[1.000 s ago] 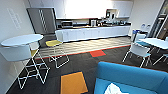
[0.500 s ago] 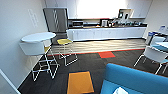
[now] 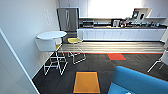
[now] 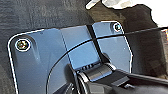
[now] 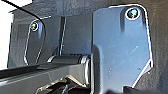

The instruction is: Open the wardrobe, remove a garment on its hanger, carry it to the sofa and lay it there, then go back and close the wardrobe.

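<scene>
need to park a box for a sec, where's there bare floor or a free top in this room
Open dark carpet lies between the orange tile, the red tile and the sofa. The round white table looks bare on top. It is crowded under that table, with wire legs, a white chair and a yellow chair, and the kitchen counter is cluttered.

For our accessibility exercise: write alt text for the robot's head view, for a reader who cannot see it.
A bright blue sofa fills the lower right corner of a room with dark carpet and an orange floor tile. At left, a round white table stands with wire-legged chairs; a kitchen counter and steel fridge line the far wall.
</scene>
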`<state>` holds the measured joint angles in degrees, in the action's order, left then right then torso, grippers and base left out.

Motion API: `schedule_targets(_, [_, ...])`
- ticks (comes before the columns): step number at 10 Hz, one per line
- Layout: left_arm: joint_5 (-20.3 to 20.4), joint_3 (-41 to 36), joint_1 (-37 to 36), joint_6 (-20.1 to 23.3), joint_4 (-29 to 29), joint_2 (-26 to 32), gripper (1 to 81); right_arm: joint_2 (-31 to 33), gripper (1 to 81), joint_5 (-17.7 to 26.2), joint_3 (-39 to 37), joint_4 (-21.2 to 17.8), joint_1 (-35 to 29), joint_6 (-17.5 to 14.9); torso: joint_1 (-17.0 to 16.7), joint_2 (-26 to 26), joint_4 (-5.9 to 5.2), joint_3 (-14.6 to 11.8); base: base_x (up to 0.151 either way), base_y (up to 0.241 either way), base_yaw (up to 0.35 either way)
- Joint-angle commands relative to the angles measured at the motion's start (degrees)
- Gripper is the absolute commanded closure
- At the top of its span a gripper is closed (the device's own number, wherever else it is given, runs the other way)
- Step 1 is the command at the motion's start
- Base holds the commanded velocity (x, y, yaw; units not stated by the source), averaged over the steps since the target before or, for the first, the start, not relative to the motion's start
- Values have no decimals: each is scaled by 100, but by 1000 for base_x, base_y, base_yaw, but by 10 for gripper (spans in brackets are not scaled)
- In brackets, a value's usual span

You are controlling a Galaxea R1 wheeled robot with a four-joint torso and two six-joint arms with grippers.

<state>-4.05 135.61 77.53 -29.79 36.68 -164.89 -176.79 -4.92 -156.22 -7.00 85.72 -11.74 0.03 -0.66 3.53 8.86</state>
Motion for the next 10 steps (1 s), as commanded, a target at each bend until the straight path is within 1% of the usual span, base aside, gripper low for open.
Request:
schedule_targets(1, [-228,-52,-269,70,50,35,10,-35,10,334,14,-13,-200,-13,0,0,0,0,0,0,294])
schedule_targets(10, [-219,35,-225,97,41,-26,10,9,10,361,-21,41,-86,-39,-2,0,0,0,0,0,297])
